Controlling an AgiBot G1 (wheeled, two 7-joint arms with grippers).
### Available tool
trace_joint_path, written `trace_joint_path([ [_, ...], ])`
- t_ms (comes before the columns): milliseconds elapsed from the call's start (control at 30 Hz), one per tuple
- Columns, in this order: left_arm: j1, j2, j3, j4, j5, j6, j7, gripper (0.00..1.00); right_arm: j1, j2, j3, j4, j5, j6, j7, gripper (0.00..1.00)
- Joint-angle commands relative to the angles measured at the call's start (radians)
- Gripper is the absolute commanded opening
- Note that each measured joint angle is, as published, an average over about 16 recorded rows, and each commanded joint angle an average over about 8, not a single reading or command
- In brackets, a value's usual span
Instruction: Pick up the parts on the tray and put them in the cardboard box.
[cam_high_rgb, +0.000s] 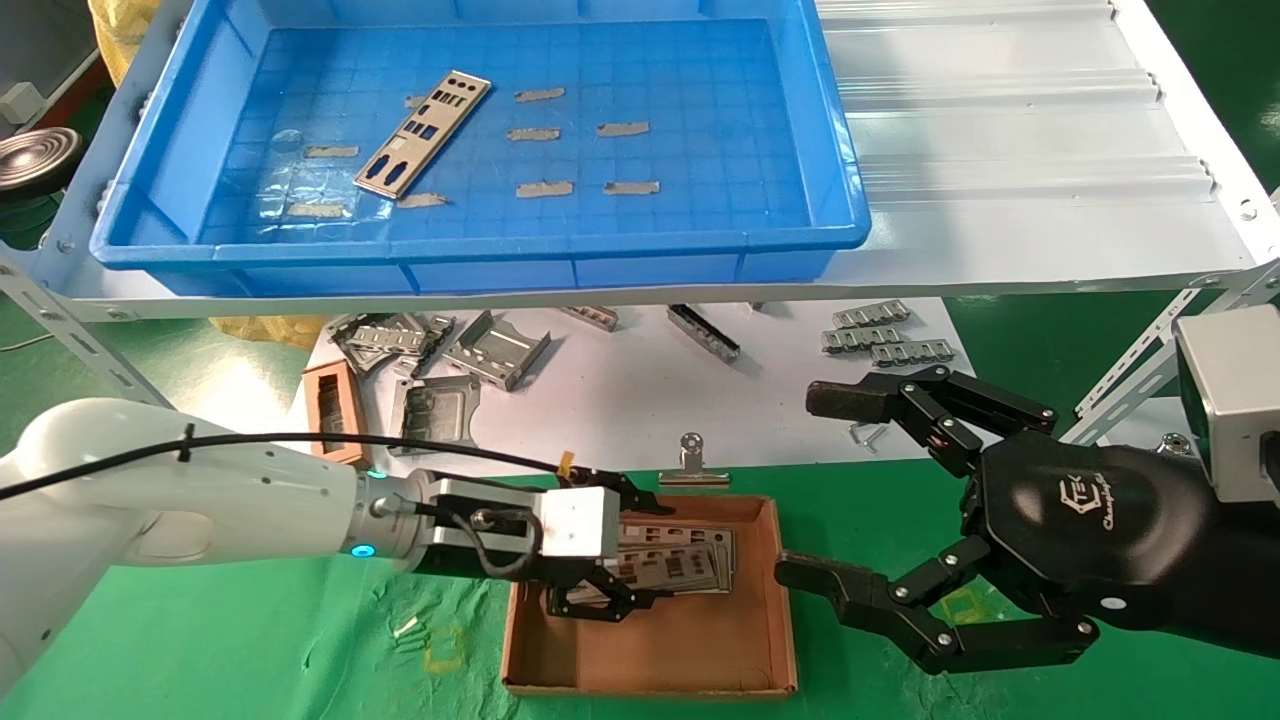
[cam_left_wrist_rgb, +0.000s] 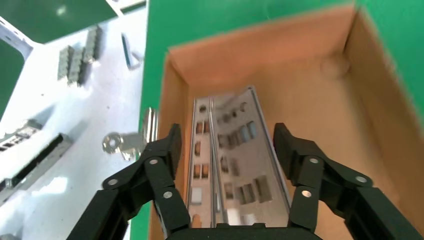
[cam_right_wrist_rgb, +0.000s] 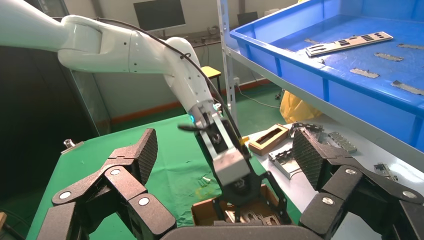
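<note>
Green cloth (cam_high_rgb: 250, 640) covers low work surface. White sheet (cam_high_rgb: 640, 410) lies on it, under white metal shelf (cam_high_rgb: 1020, 150) with ribbed top. Shelf rests on perforated angle-iron struts (cam_high_rgb: 1130, 375). Right wrist view: pale wall (cam_right_wrist_rgb: 135, 95) with reddish-brown skirting (cam_right_wrist_rgb: 145, 111), green floor (cam_right_wrist_rgb: 260, 97), dark monitor (cam_right_wrist_rgb: 156, 14) up on wall, yellow stool (cam_right_wrist_rgb: 212, 75) by upright post (cam_right_wrist_rgb: 226, 55), yellow bag (cam_right_wrist_rgb: 295, 107) under shelf.

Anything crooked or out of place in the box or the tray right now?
Nothing serious. The plates in the cardboard box sit bunched against its far wall, slightly fanned. One plate lies diagonally in the blue tray. The left end effector, open, is over the box.
</note>
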Motion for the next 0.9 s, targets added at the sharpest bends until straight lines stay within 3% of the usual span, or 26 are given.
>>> trace_joint_path([
  [33,-0.001,-0.007,-0.011,0.002,-0.021,0.017,-0.003,1.0,0.0,0.0,0.0,0.0,0.0,0.0,0.0,1.0],
  [333,0.004,-0.071,-0.051,0.028,-0.126,0.152,-0.089,1.0,0.0,0.0,0.0,0.0,0.0,0.0,0.0,1.0],
  [667,0.044,-0.137,-0.135,0.107,-0.348,0.403,-0.237,1.0,0.0,0.0,0.0,0.0,0.0,0.0,0.0,1.0],
  [900,0.061,-0.148,-0.149,0.111,-0.39,0.436,-0.254,1.0,0.0,0.0,0.0,0.0,0.0,0.0,0.0,1.0],
])
